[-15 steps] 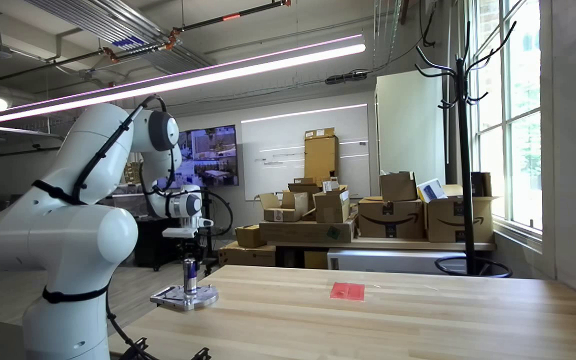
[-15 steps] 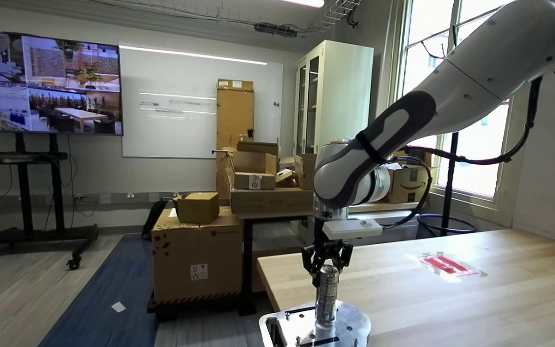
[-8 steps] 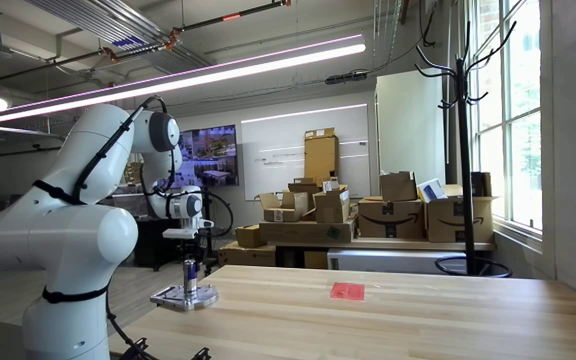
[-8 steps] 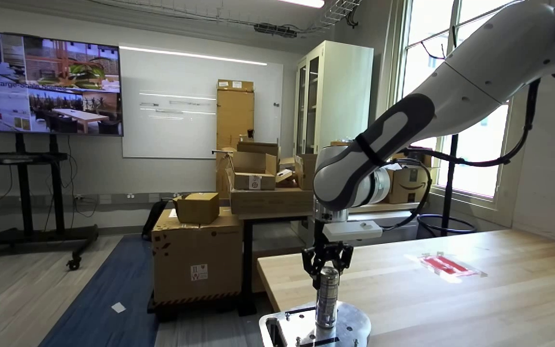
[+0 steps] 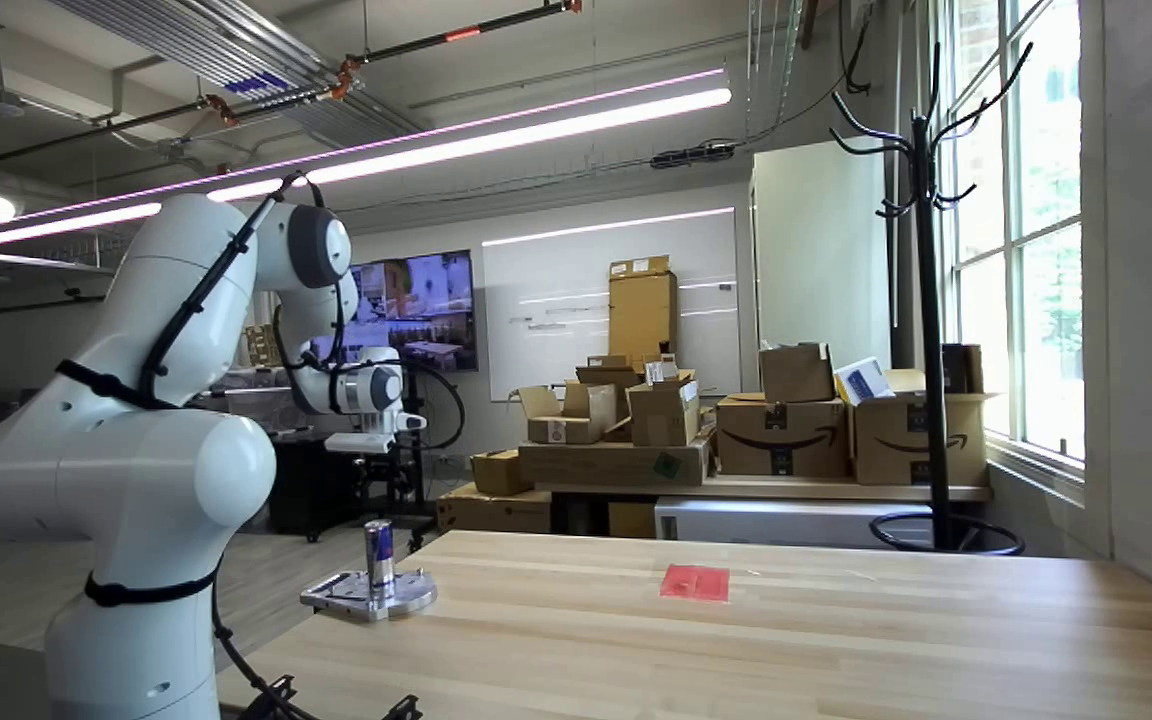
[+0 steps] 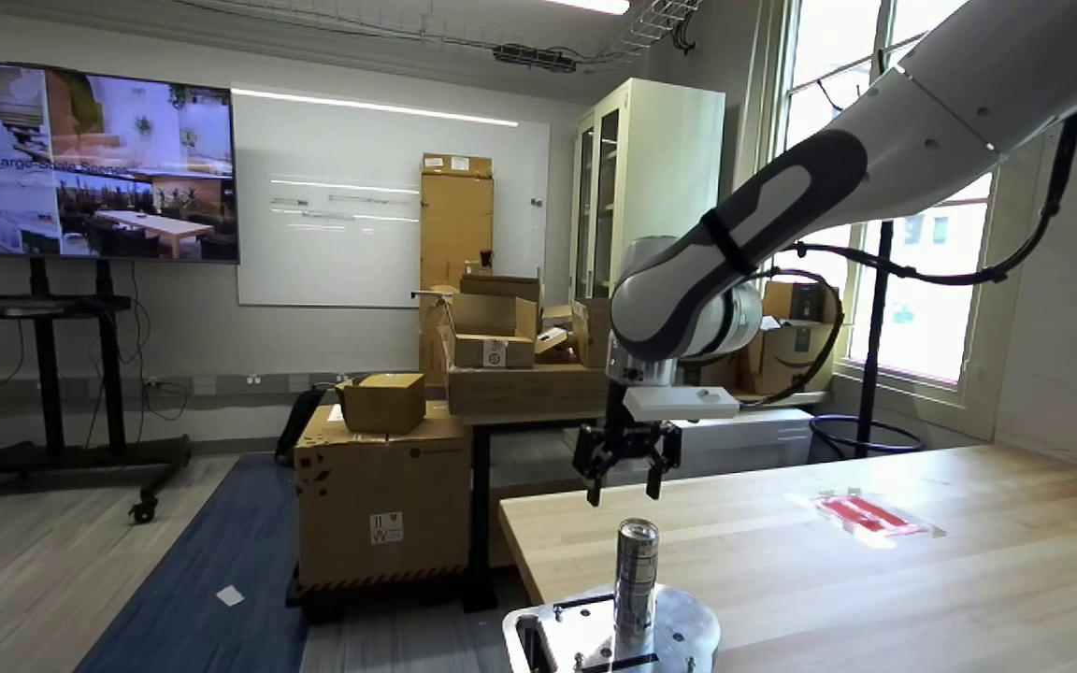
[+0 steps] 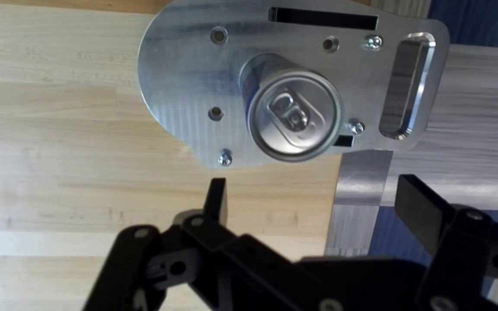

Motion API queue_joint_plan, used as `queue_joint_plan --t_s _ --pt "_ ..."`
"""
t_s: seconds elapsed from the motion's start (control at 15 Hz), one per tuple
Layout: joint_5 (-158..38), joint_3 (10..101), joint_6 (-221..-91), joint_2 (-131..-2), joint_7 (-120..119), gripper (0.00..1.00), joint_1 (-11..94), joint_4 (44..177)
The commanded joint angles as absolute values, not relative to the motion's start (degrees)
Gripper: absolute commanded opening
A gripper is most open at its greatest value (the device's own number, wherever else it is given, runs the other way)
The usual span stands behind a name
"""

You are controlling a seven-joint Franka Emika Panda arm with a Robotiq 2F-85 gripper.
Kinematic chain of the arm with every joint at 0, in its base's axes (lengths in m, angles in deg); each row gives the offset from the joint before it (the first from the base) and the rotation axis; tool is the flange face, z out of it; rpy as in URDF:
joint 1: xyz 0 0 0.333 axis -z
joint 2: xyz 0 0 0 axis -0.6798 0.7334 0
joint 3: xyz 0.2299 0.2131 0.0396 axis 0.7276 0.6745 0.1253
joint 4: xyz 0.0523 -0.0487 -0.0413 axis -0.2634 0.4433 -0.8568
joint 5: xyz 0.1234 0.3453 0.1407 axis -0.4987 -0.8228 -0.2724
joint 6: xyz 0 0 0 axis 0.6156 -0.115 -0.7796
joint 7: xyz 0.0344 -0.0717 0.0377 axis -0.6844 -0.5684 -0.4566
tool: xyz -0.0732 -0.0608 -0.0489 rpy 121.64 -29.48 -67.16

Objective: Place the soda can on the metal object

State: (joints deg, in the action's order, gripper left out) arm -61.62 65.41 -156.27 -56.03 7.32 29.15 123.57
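In an exterior view the arm point(image 6: 828, 182) reaches in from two o'clock and slants down toward eight; from its end the gripper point(image 6: 624, 496) hangs, pointing to six. The jaws stand wide apart, just above the soda can point(image 6: 635, 579) and not touching it. The can stands upright on the metal object point(image 6: 688, 622), which lies on the wooden table point(image 6: 782, 579) and juts past its edge toward three o'clock in the wrist view. There the can's top sits at twelve o'clock from the jaws' midpoint. In an exterior view a flat red item point(image 5: 694, 582) lies at three o'clock from the can, well apart.
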Motion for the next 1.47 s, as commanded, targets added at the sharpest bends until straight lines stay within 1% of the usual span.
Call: queue_joint_plan --t_s 0.0,0.4,0.93,1.27,1.33,1.4 --pt "-62.0 65.6 -155.2 -64.3 7.2 1.0 29.9 127.3" --pt "-61.7 62.3 -156.1 -73.3 8.6 1.0 33.8 137.1" --pt "-60.9 59.0 -156.7 -80.9 8.4 1.0 38.8 147.7" --pt "-61.3 58.7 -156.5 -83.8 9.6 1.0 40.4 151.1" --pt "-61.5 59.0 -156.0 -81.1 7.8 1.0 40.3 148.6" --pt "-61.5 59.0 -156.0 -81.6 8.0 1.0 40.5 149.2"
